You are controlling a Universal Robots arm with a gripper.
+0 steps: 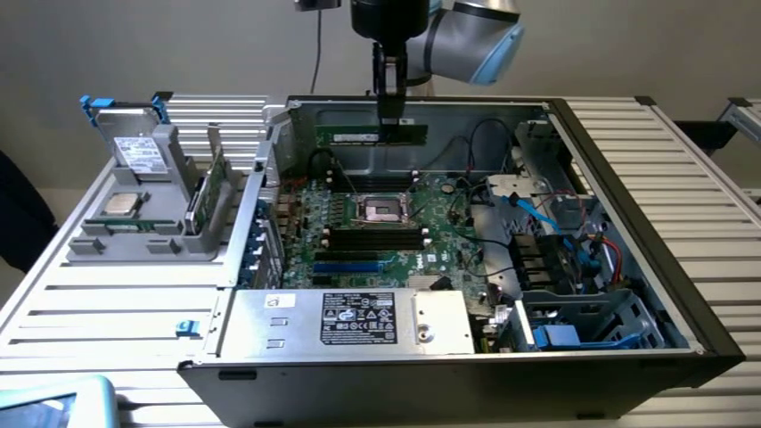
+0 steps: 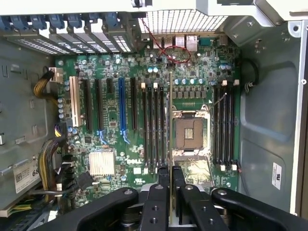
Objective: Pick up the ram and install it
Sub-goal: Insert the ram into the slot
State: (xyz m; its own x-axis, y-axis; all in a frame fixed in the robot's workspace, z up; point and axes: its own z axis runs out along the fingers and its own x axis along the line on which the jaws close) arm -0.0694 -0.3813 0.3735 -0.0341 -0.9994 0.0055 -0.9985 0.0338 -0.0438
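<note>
My gripper (image 1: 390, 123) hangs over the open computer case (image 1: 618, 178), shut on the ram (image 1: 364, 136), a long green stick held level above the back of the motherboard (image 1: 440, 232). In the wrist view the ram (image 2: 169, 110) appears edge-on as a thin line running out from between the two black fingers (image 2: 163, 180) of the gripper (image 2: 170, 174). It lies over the gap between the processor socket (image 2: 188, 133) and the nearest bank of black memory slots (image 2: 154, 127). A second bank of slots (image 2: 225, 127) sits on the socket's other side.
A grey holder (image 1: 143, 236) outside the case, on the exterior view's left, carries a boxy drive with blue tabs (image 1: 134, 143), a small silver processor chip (image 1: 119, 203) and another green board (image 1: 209, 192). The power supply (image 1: 345, 321) fills the case front; cables and a drive cage (image 1: 571, 267) crowd the exterior view's right.
</note>
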